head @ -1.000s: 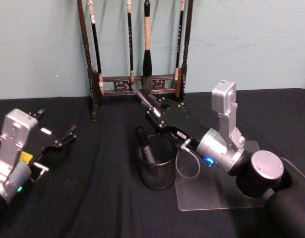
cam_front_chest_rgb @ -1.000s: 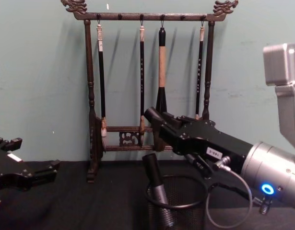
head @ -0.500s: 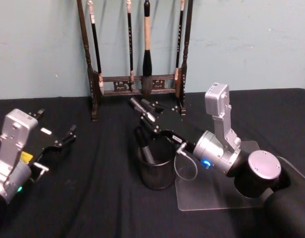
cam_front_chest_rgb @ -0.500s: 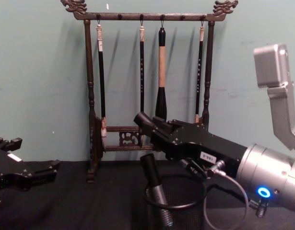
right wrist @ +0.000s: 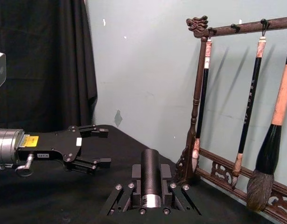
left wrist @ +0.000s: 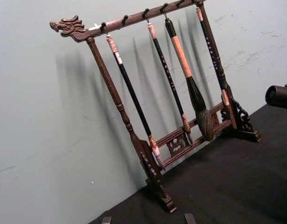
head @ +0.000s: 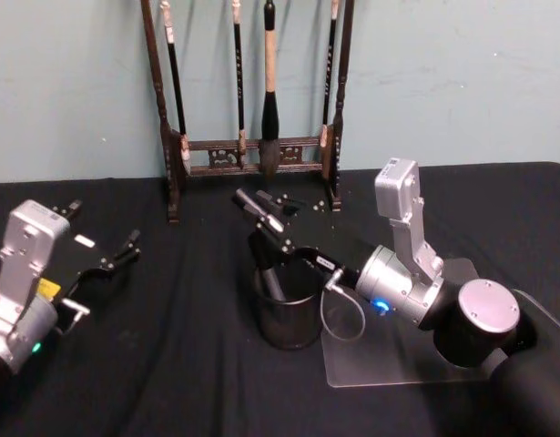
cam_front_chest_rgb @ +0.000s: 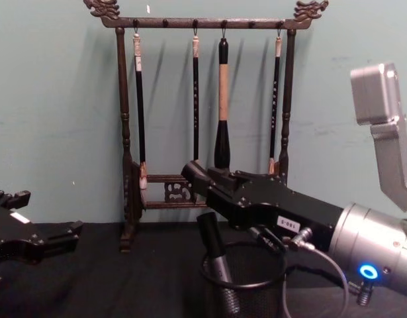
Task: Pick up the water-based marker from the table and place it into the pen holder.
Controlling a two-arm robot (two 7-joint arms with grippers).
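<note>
Since a second ago the right gripper (head: 261,208) has slid left over the pen holder (head: 287,314), fingers closed on an object. A different marker (head: 264,266) leans inside the holder, cap up. Left of the holder, the left gripper (head: 125,250) rests with fingers spread above the black tablecloth (head: 170,364). Behind the holder, the wooden brush rack (head: 252,100) stands against a pale green wall (head: 462,73). A clear plate (head: 389,360) lies just right of the holder.
</note>
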